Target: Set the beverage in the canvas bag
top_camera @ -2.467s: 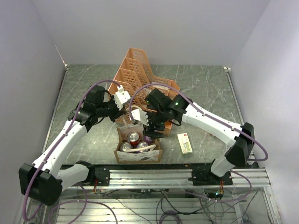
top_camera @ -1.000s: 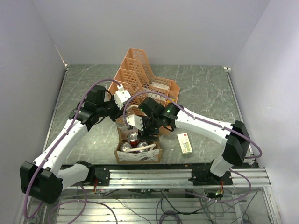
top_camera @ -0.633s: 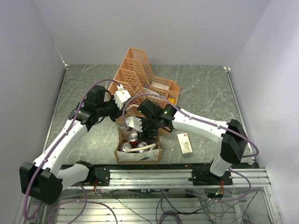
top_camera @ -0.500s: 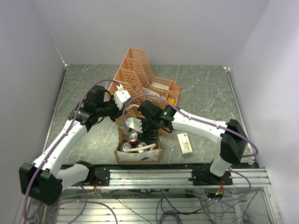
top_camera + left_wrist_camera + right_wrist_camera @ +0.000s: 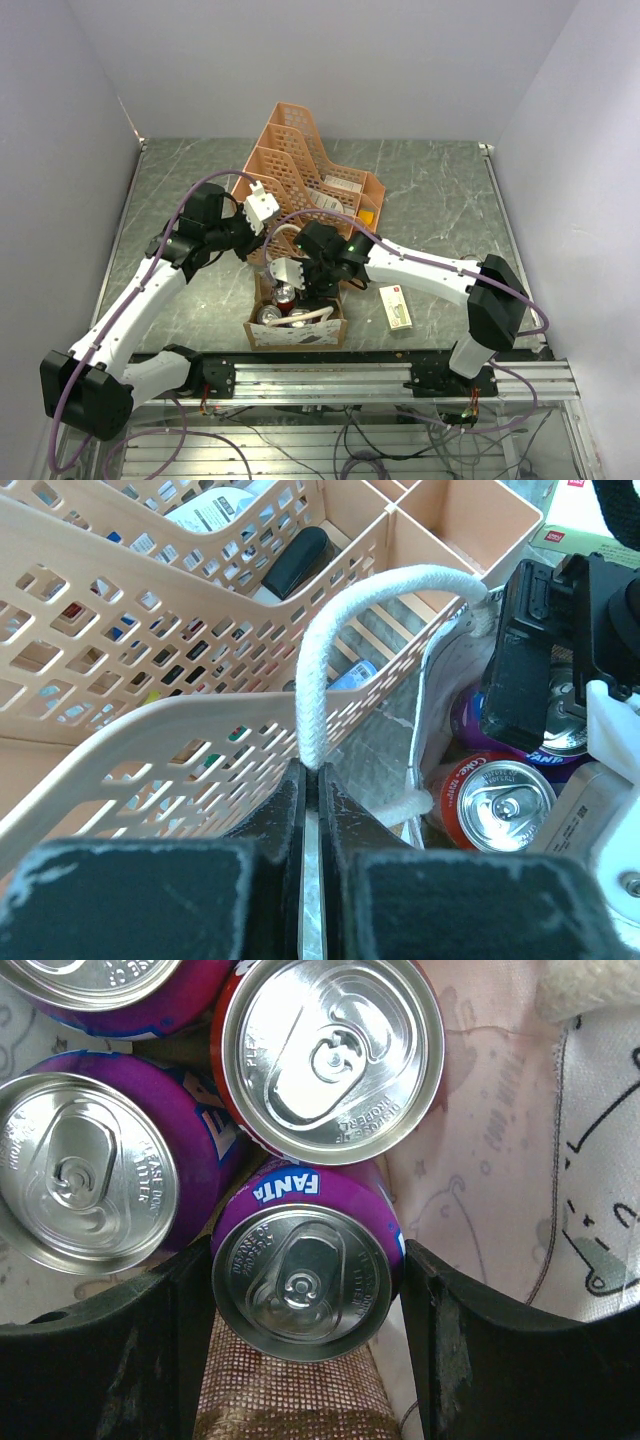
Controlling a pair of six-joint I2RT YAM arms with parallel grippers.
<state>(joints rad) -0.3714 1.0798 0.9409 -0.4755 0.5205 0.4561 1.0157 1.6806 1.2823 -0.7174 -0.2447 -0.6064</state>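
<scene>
Lowering step, nearly done imo: your R gripper [image 5: 307, 1260] is clamped on the purple Fanta can [image 5: 300, 1295], which is inside the canvas bag [image 5: 268, 337], touching a red can [image 5: 330, 1050] and another purple can [image 5: 85, 1175]. L gripper [image 5: 310, 780] pinches the cream handle [image 5: 330, 630], holding the mouth open beside the peach organizer [image 5: 290, 150]. Can't tell if the can's bottomed out. Next: ease down, release, lift straight up w/o snagging the handle.

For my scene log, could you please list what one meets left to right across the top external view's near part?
Left arm's elbow, canvas bag, small white box, right arm's elbow.
</scene>
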